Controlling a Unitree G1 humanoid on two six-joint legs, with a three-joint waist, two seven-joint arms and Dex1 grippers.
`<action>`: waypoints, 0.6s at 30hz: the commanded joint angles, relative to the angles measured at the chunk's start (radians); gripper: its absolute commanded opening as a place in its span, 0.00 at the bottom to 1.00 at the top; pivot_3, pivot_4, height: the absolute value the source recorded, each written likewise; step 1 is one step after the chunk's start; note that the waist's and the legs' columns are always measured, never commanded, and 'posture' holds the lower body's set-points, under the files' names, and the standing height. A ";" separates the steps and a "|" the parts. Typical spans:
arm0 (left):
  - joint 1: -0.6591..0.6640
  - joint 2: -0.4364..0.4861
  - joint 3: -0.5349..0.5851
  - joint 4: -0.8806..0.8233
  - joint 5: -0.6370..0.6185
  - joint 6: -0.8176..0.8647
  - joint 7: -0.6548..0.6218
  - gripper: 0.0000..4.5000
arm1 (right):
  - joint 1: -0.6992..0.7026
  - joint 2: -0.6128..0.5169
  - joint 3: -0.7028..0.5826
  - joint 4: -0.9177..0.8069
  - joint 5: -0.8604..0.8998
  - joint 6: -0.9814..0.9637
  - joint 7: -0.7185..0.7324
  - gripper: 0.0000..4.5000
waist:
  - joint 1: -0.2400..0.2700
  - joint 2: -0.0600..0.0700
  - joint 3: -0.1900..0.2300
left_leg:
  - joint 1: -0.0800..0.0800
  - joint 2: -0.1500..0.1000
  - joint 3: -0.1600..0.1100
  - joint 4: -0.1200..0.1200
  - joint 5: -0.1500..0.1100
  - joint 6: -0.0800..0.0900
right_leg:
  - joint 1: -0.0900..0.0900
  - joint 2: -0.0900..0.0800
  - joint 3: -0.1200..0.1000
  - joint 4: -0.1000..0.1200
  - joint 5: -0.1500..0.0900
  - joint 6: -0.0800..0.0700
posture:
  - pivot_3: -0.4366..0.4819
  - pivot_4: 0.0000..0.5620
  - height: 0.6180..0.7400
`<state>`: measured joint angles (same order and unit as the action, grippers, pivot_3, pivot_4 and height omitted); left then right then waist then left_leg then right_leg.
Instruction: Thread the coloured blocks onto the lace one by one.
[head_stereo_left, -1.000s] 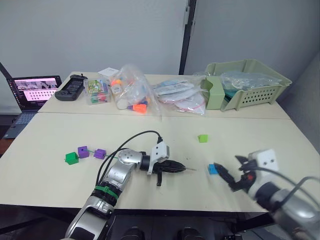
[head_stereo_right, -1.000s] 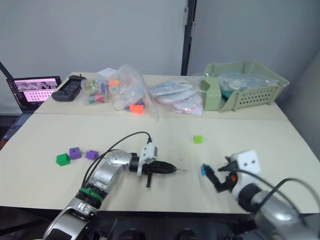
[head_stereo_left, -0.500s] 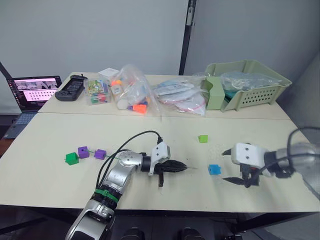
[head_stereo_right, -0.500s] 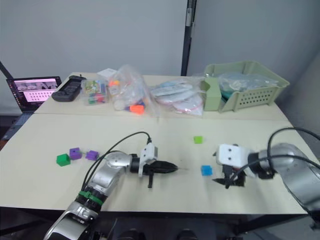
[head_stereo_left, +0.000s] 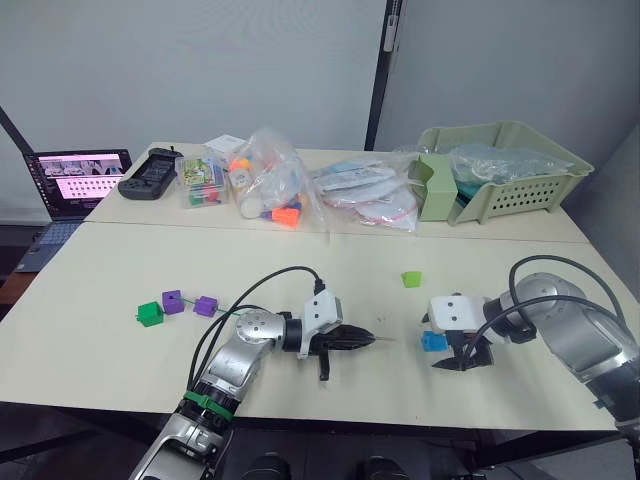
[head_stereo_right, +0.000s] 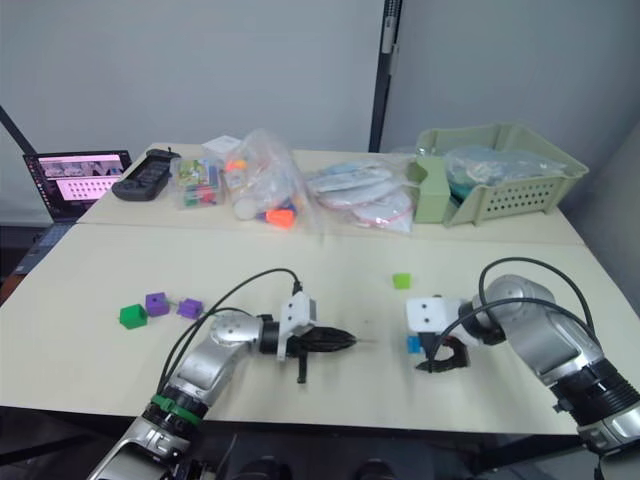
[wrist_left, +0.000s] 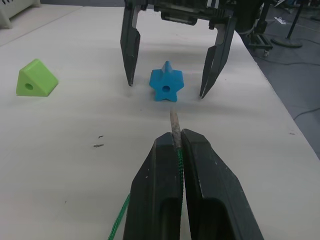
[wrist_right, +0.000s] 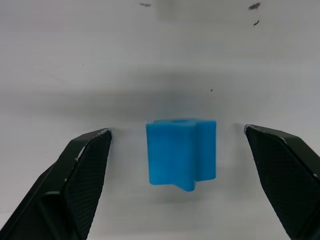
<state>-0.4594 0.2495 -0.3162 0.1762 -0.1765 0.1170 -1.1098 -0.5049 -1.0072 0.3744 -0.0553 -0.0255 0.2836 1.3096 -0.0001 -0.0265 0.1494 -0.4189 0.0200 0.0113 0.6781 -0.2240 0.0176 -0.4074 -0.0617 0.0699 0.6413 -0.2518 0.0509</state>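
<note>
Plastic, smooth and matte, makes up the blue block (wrist_left: 166, 88): a star-shaped piece with a round hole through its middle, standing on the pale table (head_stereo_left: 100, 290) near its front edge. The right gripper (wrist_right: 180, 172) comes down over it with jaws spread wide, one ribbed black finger (wrist_right: 82, 172) on each side, neither touching the block. Facing it, the left gripper (wrist_left: 176, 145) lies low over the table with its two smooth black fingers pressed together on the lace (wrist_left: 120, 220), a thin braided green cord. The cord's pale stiff tip (wrist_left: 173, 121) sticks out past the fingers and points at the star's hole, just short of it.

A lime green block (wrist_left: 34, 78), wedge-shaped with a hole in its face, sits on the table beyond and a little left of the blue one. Far over on the robot's left lie the dark green block (head_stereo_left: 148, 314) and two purple blocks (head_stereo_left: 172, 301) (head_stereo_left: 205, 306), close in a row, with green cord showing between them.

At the back of the table are crinkled clear plastic bags (head_stereo_left: 270, 185) with bright toys inside, a slatted pale green basket (head_stereo_left: 520, 195), a black controller (head_stereo_left: 148, 173), and an open laptop (head_stereo_left: 70, 180).
</note>
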 joint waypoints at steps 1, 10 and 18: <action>-0.001 -0.003 -0.003 -0.041 -0.009 0.007 0.012 0.00 | -0.012 0.006 -0.023 -0.015 -0.007 0.011 0.008 0.66 | 0.000 0.000 0.000 | 0.000 0.000 0.000 0.000 0.000 0.000 | 0.000 0.000 0.000 0.000 0.000 0.000 | 0.48 0.27 0.95; -0.023 -0.013 -0.007 -0.004 -0.001 -0.015 0.019 0.00 | 0.013 0.009 -0.051 -0.040 0.009 0.091 -0.005 0.30 | 0.001 0.000 0.000 | 0.000 0.000 0.000 0.000 0.000 0.000 | 0.000 0.000 0.000 0.000 0.000 0.000 | 0.48 0.27 0.95; -0.066 -0.037 -0.045 0.096 0.051 -0.063 0.022 0.00 | 0.057 0.024 -0.046 -0.306 0.069 0.435 -0.038 0.30 | 0.002 0.000 0.000 | 0.000 0.000 -0.001 0.000 0.000 0.000 | 0.000 0.000 0.000 0.000 0.000 0.000 | 0.48 0.27 0.95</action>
<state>-0.5031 0.2264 -0.3550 0.2644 -0.1277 0.0733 -1.0911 -0.4508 -0.9728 0.3432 -0.3089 0.0334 0.6665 1.2851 0.0019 -0.0264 0.1494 -0.4191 0.0194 0.0105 0.6784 -0.2240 0.0176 -0.4073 -0.0617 0.0698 0.6414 -0.2518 0.0509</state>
